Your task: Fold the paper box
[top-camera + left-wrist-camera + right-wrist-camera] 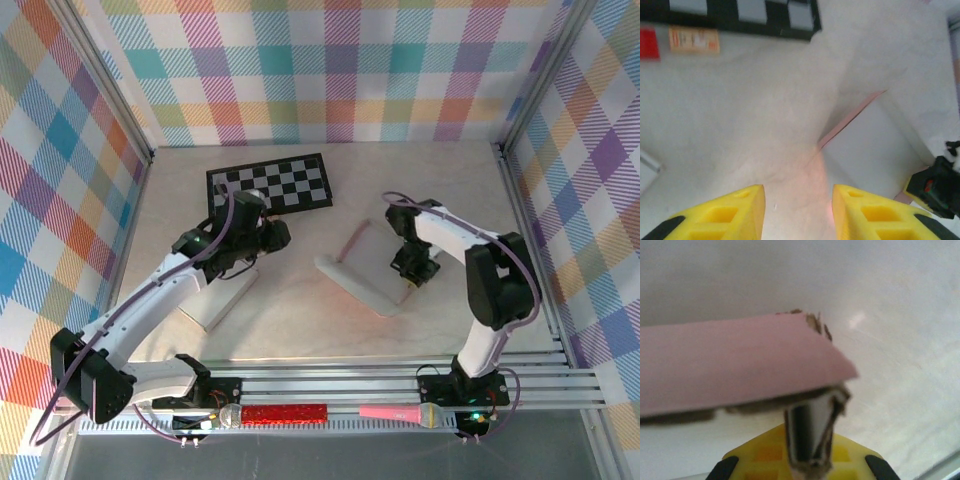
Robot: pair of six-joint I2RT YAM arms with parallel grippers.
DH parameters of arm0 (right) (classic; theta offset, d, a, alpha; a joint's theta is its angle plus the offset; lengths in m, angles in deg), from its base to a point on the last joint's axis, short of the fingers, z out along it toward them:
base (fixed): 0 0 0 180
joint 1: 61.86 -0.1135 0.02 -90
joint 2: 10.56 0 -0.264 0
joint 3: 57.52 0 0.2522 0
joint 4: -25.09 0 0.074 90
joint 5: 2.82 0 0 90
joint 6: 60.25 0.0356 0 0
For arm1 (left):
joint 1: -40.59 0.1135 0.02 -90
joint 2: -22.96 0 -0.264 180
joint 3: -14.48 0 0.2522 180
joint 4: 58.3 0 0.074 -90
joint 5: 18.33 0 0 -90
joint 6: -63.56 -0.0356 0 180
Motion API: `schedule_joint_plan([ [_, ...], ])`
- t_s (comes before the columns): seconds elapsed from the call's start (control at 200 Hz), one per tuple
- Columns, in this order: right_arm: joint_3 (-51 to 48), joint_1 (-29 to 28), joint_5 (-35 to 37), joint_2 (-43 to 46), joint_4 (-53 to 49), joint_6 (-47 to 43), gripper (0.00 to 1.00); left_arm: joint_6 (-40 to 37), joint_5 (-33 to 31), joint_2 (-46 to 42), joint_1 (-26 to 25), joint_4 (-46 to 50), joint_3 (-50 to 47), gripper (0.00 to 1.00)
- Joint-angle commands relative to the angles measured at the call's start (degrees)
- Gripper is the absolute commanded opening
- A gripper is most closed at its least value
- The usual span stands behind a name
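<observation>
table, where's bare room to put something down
Bare: the back right, between the board and the right wall; the near strip between the box and the rail. Crowded: mid-table, where the left gripper, the box and the right gripper sit close; a white sheet lies under the left arm.

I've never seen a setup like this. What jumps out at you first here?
Loudest are the rainbow plaid walls around the pale table, with a black-and-white checkerboard mat at the back. In the middle lies a half-folded white paper box with a pink flap; the right gripper is pinched on its right edge, while the left gripper, yellow jaws apart, hangs empty over the table to the box's left.
</observation>
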Motion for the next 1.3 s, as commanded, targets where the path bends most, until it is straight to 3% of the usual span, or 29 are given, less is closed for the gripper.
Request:
schedule_joint_plan([
  [0.0, -6.1, 1.3, -9.2, 3.2, 0.3, 18.4, 0.0, 3.4, 5.8, -1.6, -1.0, 1.8, -5.8, 0.37],
  [0.165, -14.9, -1.0, -22.4, 7.4, 11.0, 38.5, 0.0, 6.3, 9.7, -1.5, -4.0, -3.1, -11.6, 0.37],
  [0.285, -18.0, -3.6, -27.0, 7.9, 21.6, 47.6, 0.0, 8.8, 11.5, 0.7, -4.9, -7.7, -14.0, 0.37],
  [0.43, -14.6, -4.6, -30.9, 4.8, 24.0, 47.9, 0.35, 10.0, 12.7, 4.6, -5.5, -11.9, -13.6, 0.37],
  [0.55, -12.1, -5.2, -30.3, 5.9, 22.3, 46.2, 0.58, 9.9, 12.8, 8.0, -5.6, -12.8, -11.5, 0.37],
  [0.615, -10.8, -5.2, -28.3, 8.4, 18.7, 43.5, 0.65, 9.7, 12.6, 9.2, -5.7, -12.8, -10.3, 0.37],
  [0.71, -7.9, -5.2, -21.7, 13.8, 12.5, 36.3, 0.68, 9.4, 12.3, 10.7, -5.7, -12.8, -8.8, 0.37],
  [0.845, -2.2, -5.5, -15.5, 19.9, 8.9, 15.0, 0.65, 9.2, 11.7, 12.0, -5.7, -13.0, -7.4, 0.37],
  [0.98, 2.4, -8.9, -20.0, 22.2, 16.5, -10.8, 0.56, 9.0, 11.8, 13.0, -5.7, -13.3, -5.7, 0.37],
  [1.115, 13.0, -14.2, -23.1, 16.7, 11.5, -24.8, 0.58, 8.7, 11.6, 14.0, -5.7, -13.4, -4.1, 0.37],
  [1.295, 25.2, -18.6, -21.5, 6.0, 5.4, -30.0, 0.55, 9.2, 12.1, 15.6, -5.7, -14.7, -3.2, 0.37],
])
